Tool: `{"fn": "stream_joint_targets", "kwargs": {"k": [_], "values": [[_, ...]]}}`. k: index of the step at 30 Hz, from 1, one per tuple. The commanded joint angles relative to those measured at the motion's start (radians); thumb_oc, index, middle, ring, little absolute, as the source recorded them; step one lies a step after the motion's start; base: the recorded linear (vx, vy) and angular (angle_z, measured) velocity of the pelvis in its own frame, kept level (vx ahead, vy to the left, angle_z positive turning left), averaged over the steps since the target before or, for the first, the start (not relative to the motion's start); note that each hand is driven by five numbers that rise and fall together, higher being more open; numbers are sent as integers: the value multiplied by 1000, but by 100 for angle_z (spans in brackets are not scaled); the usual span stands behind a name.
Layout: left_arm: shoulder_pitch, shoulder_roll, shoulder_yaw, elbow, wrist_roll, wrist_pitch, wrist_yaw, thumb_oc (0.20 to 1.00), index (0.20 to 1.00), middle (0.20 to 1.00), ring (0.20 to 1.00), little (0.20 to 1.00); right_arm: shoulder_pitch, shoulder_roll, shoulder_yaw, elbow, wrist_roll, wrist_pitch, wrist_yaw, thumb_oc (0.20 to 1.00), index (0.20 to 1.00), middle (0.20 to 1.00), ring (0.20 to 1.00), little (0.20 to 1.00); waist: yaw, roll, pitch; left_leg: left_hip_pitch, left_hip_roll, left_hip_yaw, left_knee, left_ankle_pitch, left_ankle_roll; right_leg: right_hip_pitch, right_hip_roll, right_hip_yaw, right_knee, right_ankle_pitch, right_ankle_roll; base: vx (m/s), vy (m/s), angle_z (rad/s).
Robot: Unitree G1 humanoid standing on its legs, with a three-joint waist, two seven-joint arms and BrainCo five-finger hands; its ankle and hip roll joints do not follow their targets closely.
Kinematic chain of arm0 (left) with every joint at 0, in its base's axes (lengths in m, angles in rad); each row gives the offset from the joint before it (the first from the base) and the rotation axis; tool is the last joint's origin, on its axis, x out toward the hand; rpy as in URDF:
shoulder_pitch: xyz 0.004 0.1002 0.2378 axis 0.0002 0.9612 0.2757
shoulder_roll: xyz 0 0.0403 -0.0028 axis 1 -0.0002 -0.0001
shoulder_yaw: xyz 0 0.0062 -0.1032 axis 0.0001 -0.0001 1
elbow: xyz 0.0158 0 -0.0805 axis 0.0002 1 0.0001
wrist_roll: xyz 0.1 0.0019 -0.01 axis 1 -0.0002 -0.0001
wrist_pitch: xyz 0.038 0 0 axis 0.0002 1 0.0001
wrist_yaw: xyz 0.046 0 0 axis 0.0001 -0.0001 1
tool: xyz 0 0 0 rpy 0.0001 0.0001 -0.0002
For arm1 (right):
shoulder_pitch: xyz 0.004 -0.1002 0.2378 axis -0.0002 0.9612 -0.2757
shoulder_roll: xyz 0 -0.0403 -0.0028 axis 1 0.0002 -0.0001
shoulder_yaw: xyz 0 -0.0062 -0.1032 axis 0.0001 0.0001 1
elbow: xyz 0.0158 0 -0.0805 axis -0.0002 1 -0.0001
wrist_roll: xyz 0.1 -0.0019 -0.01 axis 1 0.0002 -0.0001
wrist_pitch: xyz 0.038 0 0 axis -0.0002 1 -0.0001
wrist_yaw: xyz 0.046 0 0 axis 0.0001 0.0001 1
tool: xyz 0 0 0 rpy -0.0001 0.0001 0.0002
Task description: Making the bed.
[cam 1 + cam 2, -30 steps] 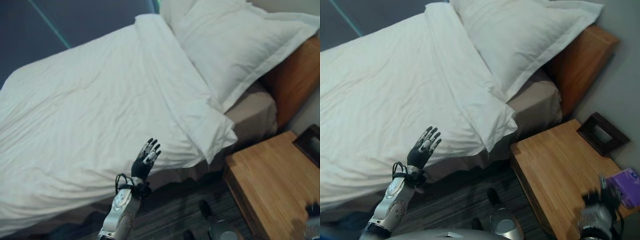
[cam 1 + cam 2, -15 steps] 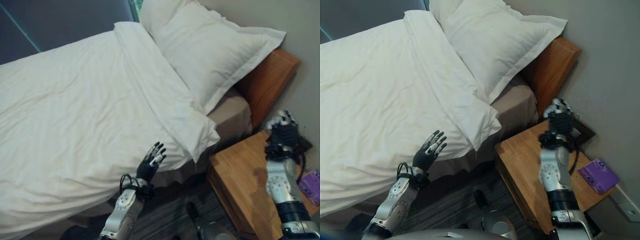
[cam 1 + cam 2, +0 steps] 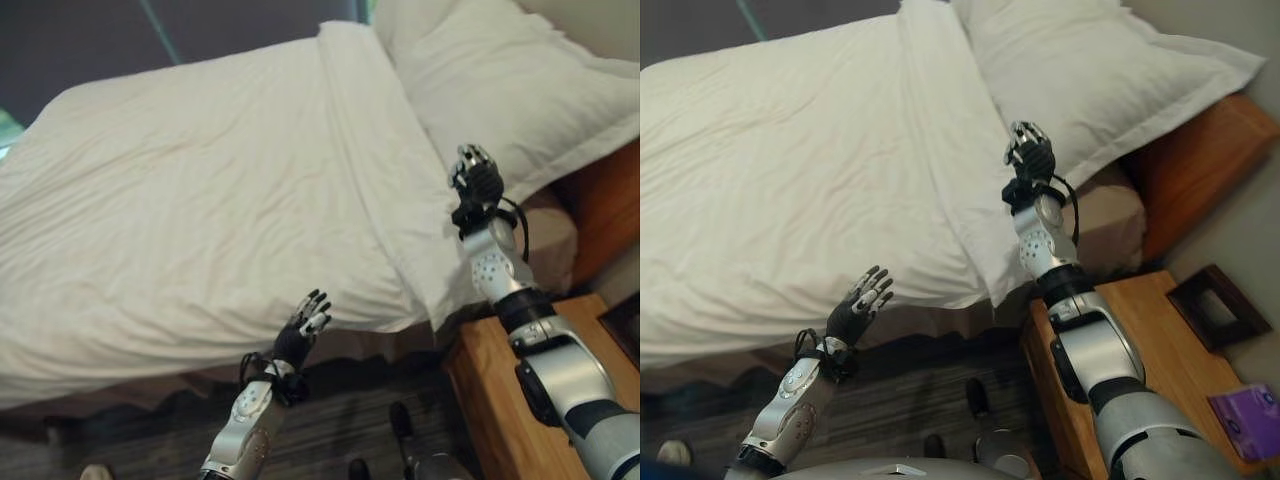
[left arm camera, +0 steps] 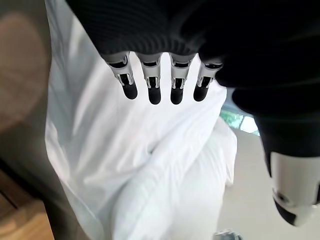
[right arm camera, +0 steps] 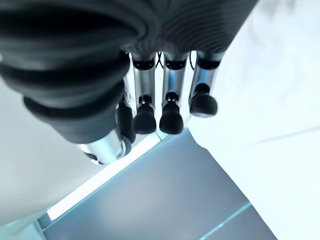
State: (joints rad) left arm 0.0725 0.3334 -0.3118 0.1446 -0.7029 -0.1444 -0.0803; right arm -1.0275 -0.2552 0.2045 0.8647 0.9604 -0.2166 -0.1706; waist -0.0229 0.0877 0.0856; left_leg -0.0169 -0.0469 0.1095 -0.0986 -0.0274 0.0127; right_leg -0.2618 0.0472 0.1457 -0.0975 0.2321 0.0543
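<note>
A white duvet (image 3: 220, 200) covers the bed, slightly wrinkled, with a folded band running along its head end. A large white pillow (image 3: 510, 80) lies past that band against the headboard. My left hand (image 3: 298, 338) is open, palm sideways, just off the bed's near edge below the duvet's hem. In the left wrist view its fingers (image 4: 154, 87) are straight, with the duvet beyond them. My right hand (image 3: 1030, 155) is raised over the folded band beside the pillow. Its fingers (image 5: 170, 107) are relaxed and hold nothing.
A wooden headboard (image 3: 1200, 170) stands at the right. Beside the bed is a wooden nightstand (image 3: 1150, 340) with a dark picture frame (image 3: 1218, 305) and a purple box (image 3: 1250, 420). The bare mattress corner (image 3: 555, 235) shows below the pillow. Dark wood-plank flooring lies underfoot.
The camera has swung, shifting the whole scene. My right arm has lifted from above the nightstand to over the duvet's folded band by the pillow. The left hand stays at the bed's edge.
</note>
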Motion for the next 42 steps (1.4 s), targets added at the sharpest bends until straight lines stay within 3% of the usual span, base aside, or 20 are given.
{"fn": "stream_joint_targets", "kwargs": {"k": [1,9,15,22,26,29,35,38,42], "values": [[-41,65,-8,-29,-26,-62,9,1000,1000,1000,1000,1000,-108,10,-32,74,22,-27,-22,200,200,200,200,200,16,-5,7,-24,-17,-23,11,26,-22,49,-54,28,44,-90,55,-24,-31,45],[-54,73,-35,-26,-43,-77,15,1000,1000,1000,1000,1000,-224,16,-67,214,43,-22,-55,200,200,200,200,200,65,37,18,-57,-26,-69,11,45,-25,42,-68,-19,36,-98,52,-9,-25,23],[-41,92,-50,-39,-50,-85,14,1000,1000,1000,1000,1000,-296,-95,-102,329,60,0,-93,200,200,200,200,200,108,100,23,-120,-44,-84,11,67,-30,1,-86,-51,15,-91,63,0,-8,18],[-30,90,-69,-49,-48,-86,4,1000,1000,1000,1000,1000,-299,-192,-103,347,71,3,-97,200,200,200,200,200,111,130,28,-147,-48,-62,11,66,-30,-30,-85,-30,13,-88,68,39,7,-5],[-42,65,-90,-62,-50,-89,5,1000,1000,1000,1000,1000,-208,-223,-140,378,102,-2,-97,200,200,200,200,200,87,155,54,-156,-49,-38,11,62,-30,-48,-83,-9,12,-86,70,36,28,-12],[-42,54,-98,-63,-36,-85,0,1000,1000,1000,1000,1000,-112,-198,-180,406,129,0,-80,200,200,200,200,200,67,167,70,-154,-49,-27,11,56,-29,-51,-80,1,12,-86,70,33,36,-14],[-39,36,-85,-61,-15,-85,6,1000,1000,1000,1000,1000,157,-10,-229,452,167,3,-46,200,200,200,200,200,20,177,92,-148,-48,-1,11,41,-28,-53,-73,29,12,-83,69,30,30,-14],[-37,26,-71,-49,-14,-92,12,1000,1000,1000,1000,1000,294,88,-184,433,131,12,-33,200,200,200,200,200,-4,182,100,-146,-49,10,11,38,-29,-57,-70,45,12,-81,69,11,19,-17],[-29,14,-80,-37,-11,-100,11,1000,1000,1000,1000,1000,410,139,-146,445,95,34,-17,200,200,200,200,200,-25,192,104,-142,-52,17,11,35,-30,-56,-73,55,11,-82,70,4,21,-20]]}}
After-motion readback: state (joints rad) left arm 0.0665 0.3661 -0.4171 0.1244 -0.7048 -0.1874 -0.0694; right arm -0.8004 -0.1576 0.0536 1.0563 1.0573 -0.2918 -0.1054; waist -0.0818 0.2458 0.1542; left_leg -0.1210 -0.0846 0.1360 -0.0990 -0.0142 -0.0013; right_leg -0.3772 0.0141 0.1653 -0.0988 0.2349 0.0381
